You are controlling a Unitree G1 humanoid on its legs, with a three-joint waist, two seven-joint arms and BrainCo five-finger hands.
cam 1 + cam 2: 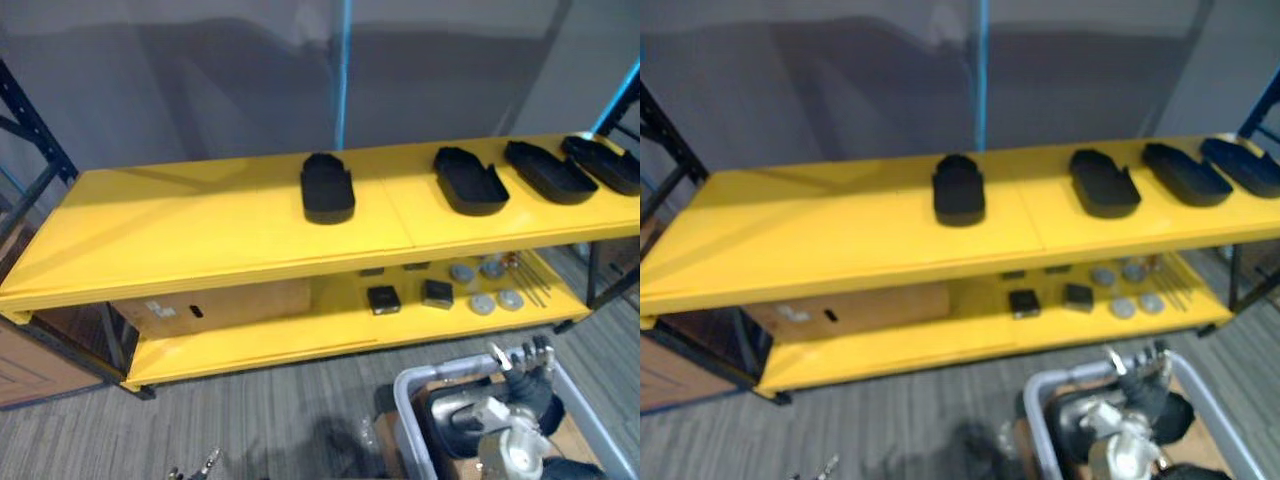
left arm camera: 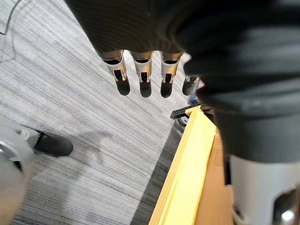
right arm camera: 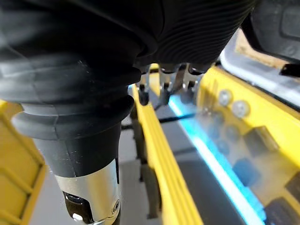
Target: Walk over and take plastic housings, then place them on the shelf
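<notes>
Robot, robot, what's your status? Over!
Left hand open, empty. Right hand open, over grey bin. Four black housings on top shelf. Cardboard box below, not blocking.

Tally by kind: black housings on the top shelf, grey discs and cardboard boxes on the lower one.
Black housings: 4
Grey discs: 4
Cardboard boxes: 1
Total: 9

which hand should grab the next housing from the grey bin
Right. The right hand hangs open just over the grey bin holding a dark housing; the left hand hangs over floor, far to its left.
</notes>
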